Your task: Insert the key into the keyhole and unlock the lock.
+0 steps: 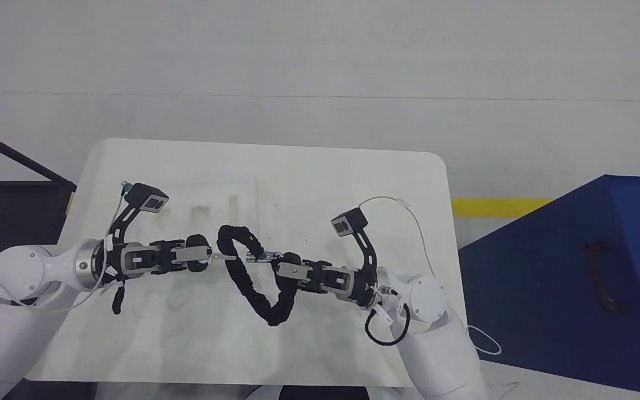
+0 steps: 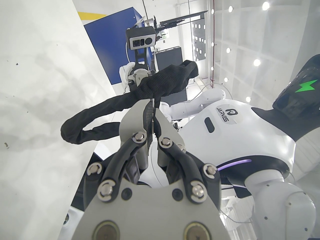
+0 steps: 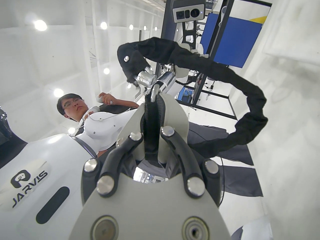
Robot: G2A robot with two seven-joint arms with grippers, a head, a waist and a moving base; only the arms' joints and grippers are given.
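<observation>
Key (image 3: 153, 93) sits pinched in the left end effector, whose fingers are set narrow around it. Its metal shows just past the fingertips. Its far end points toward the chrome head of the lock (image 3: 144, 76); whether it goes in, and how deep, cannot be told.

On the lock's other side, the right end effector is also narrow. It is clamped on the lock's black fabric sleeve (image 2: 162, 83), with the chrome head right at its fingertips.

From above, the two end effectors face each other with the lock's chrome head between them. That head is touching the right one and a clear gap away from the left one.

The sleeve bears a small metal stud (image 3: 127, 58) next to the chrome head. Any marking on the stud or on the key is too small to tell. No label can be read on the sleeve itself.

From the chrome head the sleeve arches up and away, then swings round in a long loop back toward the right end effector's side. The loop lies over the white bench (image 1: 330, 180); whether it rests on the surface cannot be told.

Well beyond the lock, past the bench edge on the right end effector's side, stands a blue partition (image 1: 560, 260). A yellow stripe (image 1: 495, 206) runs along the floor next to it.
</observation>
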